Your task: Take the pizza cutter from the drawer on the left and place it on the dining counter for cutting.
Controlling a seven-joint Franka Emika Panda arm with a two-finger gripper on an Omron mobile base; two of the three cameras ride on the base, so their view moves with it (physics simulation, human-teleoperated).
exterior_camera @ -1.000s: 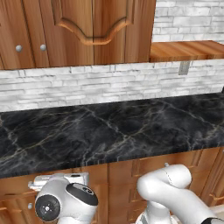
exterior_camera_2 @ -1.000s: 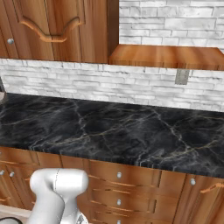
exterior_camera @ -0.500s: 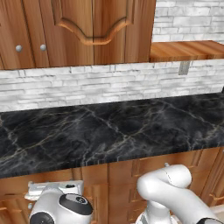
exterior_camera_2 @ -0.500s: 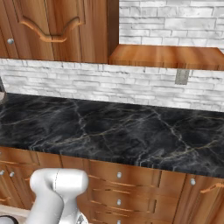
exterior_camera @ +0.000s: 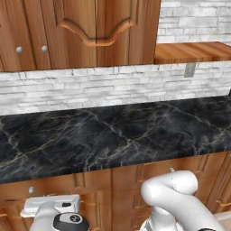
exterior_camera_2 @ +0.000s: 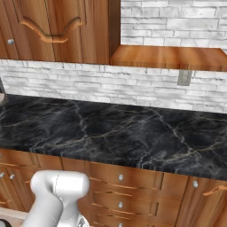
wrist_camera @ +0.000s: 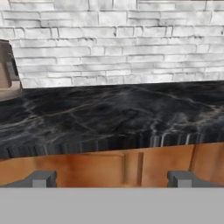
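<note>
The claw [wrist_camera: 112, 178] hangs low in front of the cabinetry, its two dark fingertips [wrist_camera: 40, 178] standing as wide apart as they go, with nothing between them. Ahead in the hand view runs the front edge of the narrow black marble bench [wrist_camera: 113, 116] with pale veins, backed by the white brick wall [wrist_camera: 118, 39]. Just under that edge is the flat brown wooden drawer front [wrist_camera: 65, 168], closed as far as I can tell.

The pizza cutter is not in sight; my read is that it lies inside a drawer that has yet to be opened. The dining counter is not in these pictures either.

Now the risks. From the left base view the small round silver knob [exterior_camera: 31, 190] sits just above the white hand [exterior_camera: 52, 207], near the left end of the cabinet run. That knob is a tiny target: close a touch off-centre and the fingertips would slip off it or pinch bare wood. The hand is also out in front of the overhanging bench edge, so a reach forward too high could knock the wrist into the marble.

There are several drawer fronts stacked to the right in the right base view [exterior_camera_2: 120, 178]; pulling the wrong one would cost time. A brownish vessel [wrist_camera: 8, 72] stands at the far left of the bench, well clear.
</note>
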